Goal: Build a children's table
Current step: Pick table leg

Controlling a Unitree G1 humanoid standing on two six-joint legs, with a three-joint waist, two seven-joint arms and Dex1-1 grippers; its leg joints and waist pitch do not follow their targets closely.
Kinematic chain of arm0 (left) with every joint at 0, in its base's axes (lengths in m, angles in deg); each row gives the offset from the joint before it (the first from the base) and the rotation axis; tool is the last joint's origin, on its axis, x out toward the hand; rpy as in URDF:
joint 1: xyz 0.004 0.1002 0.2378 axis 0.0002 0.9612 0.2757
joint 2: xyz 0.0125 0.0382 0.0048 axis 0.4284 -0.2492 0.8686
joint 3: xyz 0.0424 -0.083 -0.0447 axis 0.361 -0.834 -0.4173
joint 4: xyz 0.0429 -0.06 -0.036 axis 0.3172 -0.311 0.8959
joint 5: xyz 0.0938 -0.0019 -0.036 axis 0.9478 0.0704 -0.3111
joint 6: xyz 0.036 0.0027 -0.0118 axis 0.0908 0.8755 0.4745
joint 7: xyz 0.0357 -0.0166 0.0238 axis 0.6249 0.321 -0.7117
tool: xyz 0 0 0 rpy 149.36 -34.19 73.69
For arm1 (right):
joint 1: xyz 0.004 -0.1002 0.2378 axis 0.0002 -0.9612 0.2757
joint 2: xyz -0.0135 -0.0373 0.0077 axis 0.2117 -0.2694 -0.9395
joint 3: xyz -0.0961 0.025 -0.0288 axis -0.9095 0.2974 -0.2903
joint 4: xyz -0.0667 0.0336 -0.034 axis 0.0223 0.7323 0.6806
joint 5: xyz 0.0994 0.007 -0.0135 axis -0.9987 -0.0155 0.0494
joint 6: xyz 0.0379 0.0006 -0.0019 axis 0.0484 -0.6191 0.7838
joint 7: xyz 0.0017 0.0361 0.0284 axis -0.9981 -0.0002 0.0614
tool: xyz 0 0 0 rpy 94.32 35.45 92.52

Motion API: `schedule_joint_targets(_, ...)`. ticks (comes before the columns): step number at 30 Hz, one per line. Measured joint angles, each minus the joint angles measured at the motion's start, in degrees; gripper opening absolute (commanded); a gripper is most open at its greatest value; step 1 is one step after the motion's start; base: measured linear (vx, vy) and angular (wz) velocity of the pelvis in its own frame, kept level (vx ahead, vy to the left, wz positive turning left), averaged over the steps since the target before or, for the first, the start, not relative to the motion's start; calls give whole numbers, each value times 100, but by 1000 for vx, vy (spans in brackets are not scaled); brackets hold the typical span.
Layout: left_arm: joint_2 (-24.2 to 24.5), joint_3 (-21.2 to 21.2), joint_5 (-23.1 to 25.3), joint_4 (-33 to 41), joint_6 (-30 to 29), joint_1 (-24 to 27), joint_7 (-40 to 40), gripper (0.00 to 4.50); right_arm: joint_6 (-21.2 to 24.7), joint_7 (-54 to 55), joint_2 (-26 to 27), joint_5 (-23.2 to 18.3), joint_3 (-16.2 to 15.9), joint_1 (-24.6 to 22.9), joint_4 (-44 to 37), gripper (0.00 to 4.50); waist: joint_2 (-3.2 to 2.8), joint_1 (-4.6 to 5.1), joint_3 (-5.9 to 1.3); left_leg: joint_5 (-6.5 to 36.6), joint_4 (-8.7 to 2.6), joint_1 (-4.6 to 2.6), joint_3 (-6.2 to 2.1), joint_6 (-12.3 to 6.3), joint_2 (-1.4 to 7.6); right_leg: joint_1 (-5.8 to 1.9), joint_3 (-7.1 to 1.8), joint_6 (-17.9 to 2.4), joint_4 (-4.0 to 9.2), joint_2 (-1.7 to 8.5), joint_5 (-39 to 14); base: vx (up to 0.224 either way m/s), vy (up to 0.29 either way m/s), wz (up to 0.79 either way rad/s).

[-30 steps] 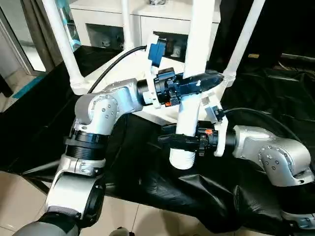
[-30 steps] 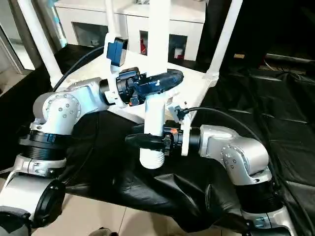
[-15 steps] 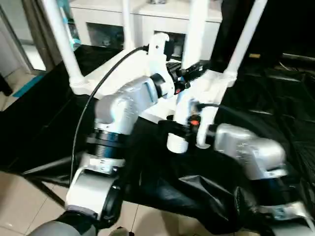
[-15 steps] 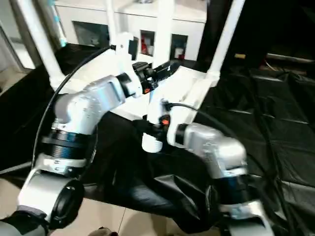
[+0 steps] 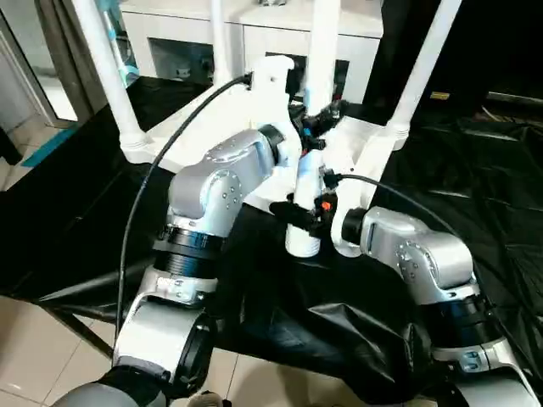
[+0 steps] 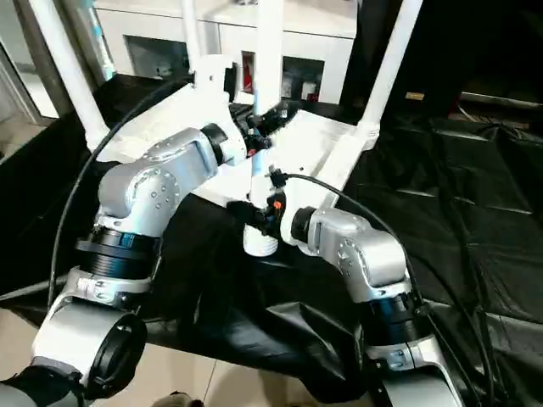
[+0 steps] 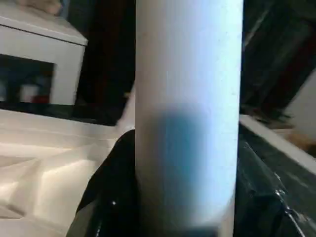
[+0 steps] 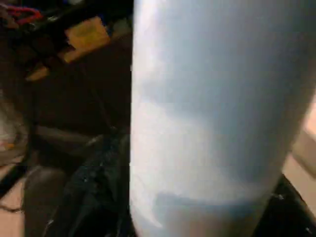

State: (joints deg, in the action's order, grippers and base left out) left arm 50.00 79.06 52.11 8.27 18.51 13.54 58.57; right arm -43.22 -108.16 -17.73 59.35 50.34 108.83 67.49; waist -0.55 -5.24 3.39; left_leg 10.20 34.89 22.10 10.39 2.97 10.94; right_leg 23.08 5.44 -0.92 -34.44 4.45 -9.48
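The robot has carried the loose leg (image 5: 307, 161) in toward the upturned table (image 6: 322, 140), close to its near corner socket. The left gripper (image 5: 316, 119) clasps it high, the right gripper (image 5: 299, 212) low. Seating it looks next.

Home-like room: glass-door cabinet (image 5: 254, 42), tiled floor (image 5: 51, 339).
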Motion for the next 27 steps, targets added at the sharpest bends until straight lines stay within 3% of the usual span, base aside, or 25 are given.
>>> schedule_joint_targets(3,136,-185,-365,-1,-206,0,-455,179,153,-458,-279,-212,22,20,-246,293,1,-7,-1,0,0,-2,0,0,1,-1,0,0,-1,0,0,0,0,0)
schedule_joint_targets(6,292,-493,-1161,-10,-848,-4,-1102,179,452,-1047,-550,-652,109,18,-487,295,4,-29,0,0,0,-2,1,-1,0,0,0,-1,-2,0,0,0,0,0)
schedule_joint_targets(9,473,-570,-1549,24,-1196,-12,-1604,179,662,-1445,-812,-959,142,-15,-691,295,6,-54,0,-5,2,-3,1,-8,1,0,0,-1,-2,0,-1,0,0,0)
schedule_joint_targets(15,432,-719,-1792,42,-1289,-23,-1774,179,869,-1613,-856,-1155,137,-19,-831,224,9,-89,-1,-7,3,-7,2,-10,1,-3,0,-4,-6,0,2,0,0,0)
schedule_joint_targets(19,430,-730,-1790,42,-1286,-23,-1765,179,904,-1590,-845,-1175,148,-19,-818,210,10,-110,0,-7,2,-6,1,-9,1,-3,0,-4,-6,0,4,0,0,0)
schedule_joint_targets(22,420,-694,-1741,46,-1245,-24,-1657,249,904,-1497,-807,-1165,154,-17,-781,193,13,-117,0,-8,2,-6,1,-8,1,-3,0,-2,-6,0,3,0,0,0)
schedule_joint_targets(27,401,-508,-1392,128,-1074,-29,-1340,277,904,-1375,-789,-1116,154,-17,-638,190,15,-123,1,-8,2,-4,1,-7,1,-2,0,-1,-5,0,2,0,0,0)
